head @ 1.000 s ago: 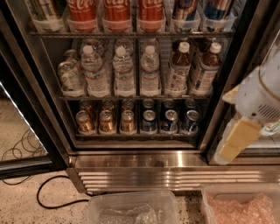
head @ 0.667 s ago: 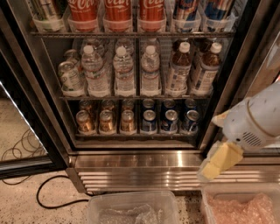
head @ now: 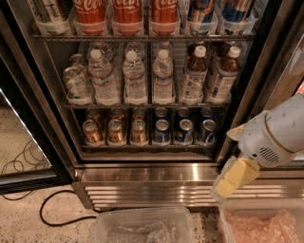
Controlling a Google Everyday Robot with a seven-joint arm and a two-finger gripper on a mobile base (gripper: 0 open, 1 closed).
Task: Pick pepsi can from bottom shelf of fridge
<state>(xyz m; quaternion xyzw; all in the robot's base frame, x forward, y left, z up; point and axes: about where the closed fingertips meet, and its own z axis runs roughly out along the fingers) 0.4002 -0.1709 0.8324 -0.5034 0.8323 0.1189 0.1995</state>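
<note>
The fridge [head: 42, 95] stands open in front of me. Its bottom shelf [head: 147, 148] holds several dark-blue pepsi cans [head: 184, 131] on the right half, in two rows, upright with silver tops. My gripper [head: 231, 179], pale yellow on a white wrist, hangs at the lower right. It is in front of the ribbed steel base panel [head: 142, 182], below and to the right of the pepsi cans and outside the shelf. It touches no can.
Gold-brown cans [head: 115, 132] fill the left half of the bottom shelf. Water and tea bottles [head: 135, 78] stand on the rack above, red Coca-Cola cans [head: 127, 12] on top. Two clear plastic bins [head: 142, 225] sit on the floor. A black cable [head: 52, 216] lies at left, near the glass door [head: 19, 142].
My arm and gripper have moved down and a little left, from beside the bottom shelf's right frame to in front of the steel base panel. The cans have not moved.
</note>
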